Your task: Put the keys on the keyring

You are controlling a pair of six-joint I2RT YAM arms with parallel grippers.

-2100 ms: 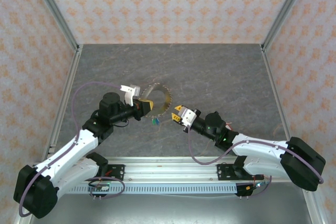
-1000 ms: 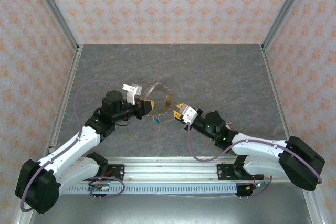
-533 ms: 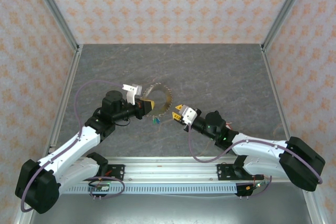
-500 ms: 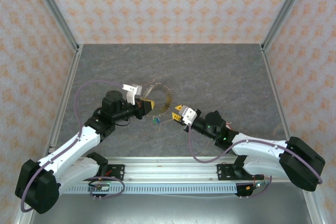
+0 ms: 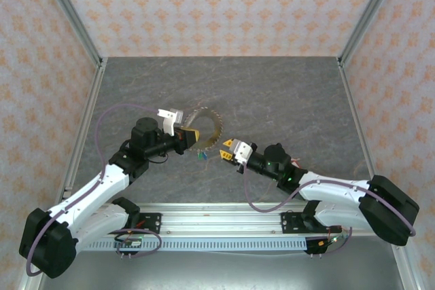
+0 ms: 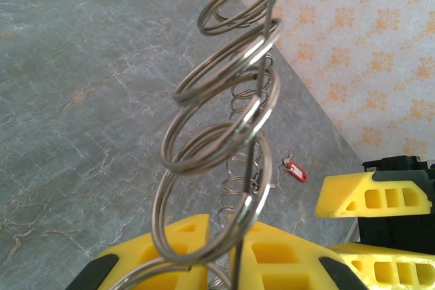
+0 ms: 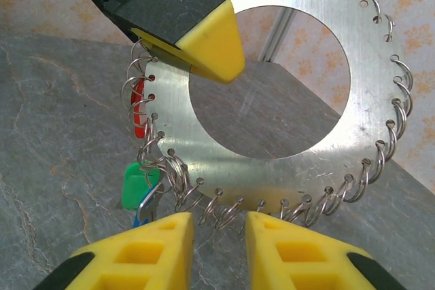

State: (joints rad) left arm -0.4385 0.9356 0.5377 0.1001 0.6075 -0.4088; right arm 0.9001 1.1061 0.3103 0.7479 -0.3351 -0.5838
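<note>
The keyring (image 5: 206, 125) is a flat metal ring with many small wire loops along its rim, held upright above the table. My left gripper (image 5: 189, 136) is shut on its left edge; up close, the loops (image 6: 224, 100) rise from between its yellow fingers (image 6: 178, 248). Green (image 7: 138, 186), red (image 7: 139, 117) and blue (image 7: 141, 216) tagged keys hang from the lower left loops. A red-tagged key (image 6: 294, 172) shows past the ring in the left wrist view. My right gripper (image 7: 219, 236) is open just under the ring's bottom loops (image 7: 231, 208), gripping nothing.
The grey table (image 5: 285, 100) stretches back behind the ring. Patterned walls and metal corner posts (image 5: 71, 18) enclose it. My right gripper's yellow fingers (image 6: 370, 198) show close by in the left wrist view.
My right gripper has crept a little to the left, closer under the ring. The left arm and the ring have stayed still.
</note>
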